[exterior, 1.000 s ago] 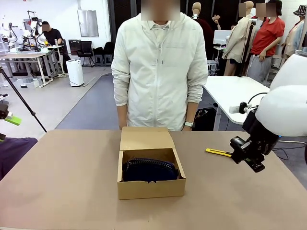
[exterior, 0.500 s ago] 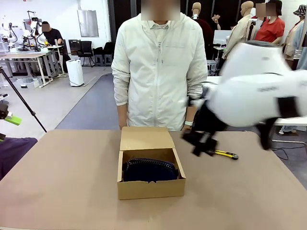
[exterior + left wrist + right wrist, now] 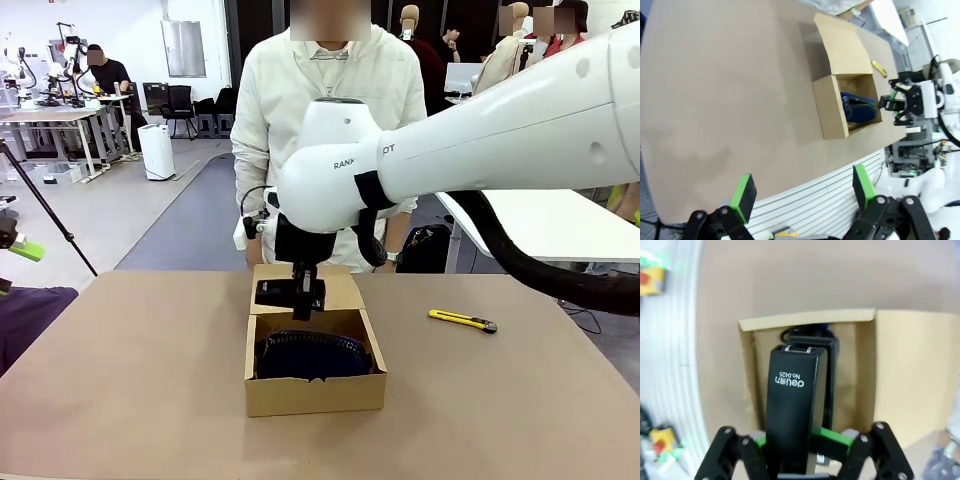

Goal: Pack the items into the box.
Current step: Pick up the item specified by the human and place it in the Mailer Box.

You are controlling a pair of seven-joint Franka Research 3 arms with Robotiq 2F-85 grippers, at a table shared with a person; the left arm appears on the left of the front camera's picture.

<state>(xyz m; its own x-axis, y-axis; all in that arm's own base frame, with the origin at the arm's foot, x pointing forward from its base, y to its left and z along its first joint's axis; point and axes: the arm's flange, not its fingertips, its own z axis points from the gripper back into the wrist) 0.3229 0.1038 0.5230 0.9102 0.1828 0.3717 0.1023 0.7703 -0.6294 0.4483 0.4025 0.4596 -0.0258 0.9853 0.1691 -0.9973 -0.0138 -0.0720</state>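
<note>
A: Stapler (image 3: 792, 400), where?
B: Pinched in the right claw (image 3: 300, 305), just above the open box (image 3: 315, 395) (near its flap).
A: Pouch (image 3: 312, 355)?
B: Dark blue, lying inside the box, mid-worktop (image 3: 130, 370). Left claw (image 3: 803, 187) gapes wide, holding nothing, high above the worktop's edge. Yellow knife (image 3: 462, 320) lies apart, on the box's right.

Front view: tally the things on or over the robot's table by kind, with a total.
Cardboard box: 1
Navy pouch: 1, inside the box
Black stapler: 1, held by the right gripper above the box
Yellow utility knife: 1, lying on the table
Total: 4
</note>
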